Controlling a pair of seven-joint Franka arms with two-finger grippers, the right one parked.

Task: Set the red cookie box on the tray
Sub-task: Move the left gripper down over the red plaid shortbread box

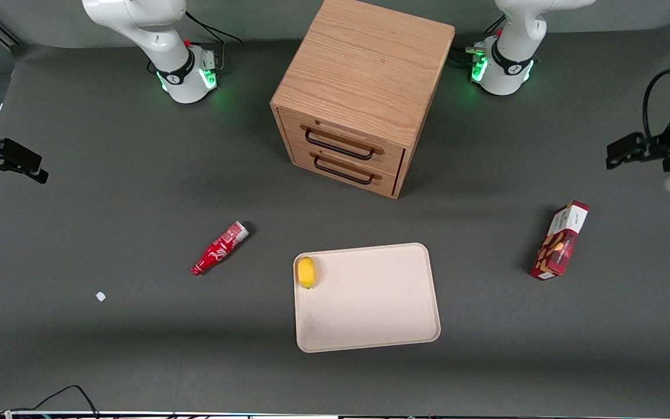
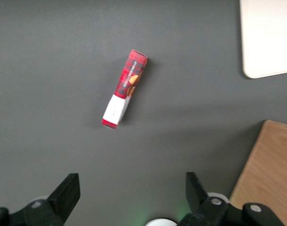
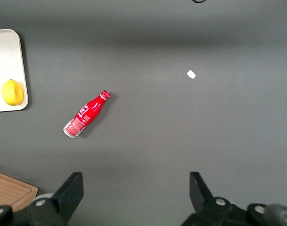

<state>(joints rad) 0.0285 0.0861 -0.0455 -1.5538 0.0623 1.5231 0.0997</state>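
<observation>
One gripper (image 2: 129, 197) is hovering w/ jaws spread wide, holding nothing, above the red cookie box (image 1: 560, 241), which is lying near the tray (image 1: 370, 326). Risk: slim box sliding if fingers aren't squared.

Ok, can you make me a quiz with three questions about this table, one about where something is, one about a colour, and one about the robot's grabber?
1. Where is the red cookie box?
A. on the tray
B. on the table, toward the working arm's end
C. in a drawer

2. What colour is the fruit on the tray?
A. yellow
B. green
C. purple

3. How is the gripper?
A. shut on the box
B. open, holding nothing
C. shut on the bottle

Answers: 1 B, the box lies on the dark table, apart from the tray. 2 A, it looks like a lemon. 3 B, its fingers stand wide apart above the box.
</observation>
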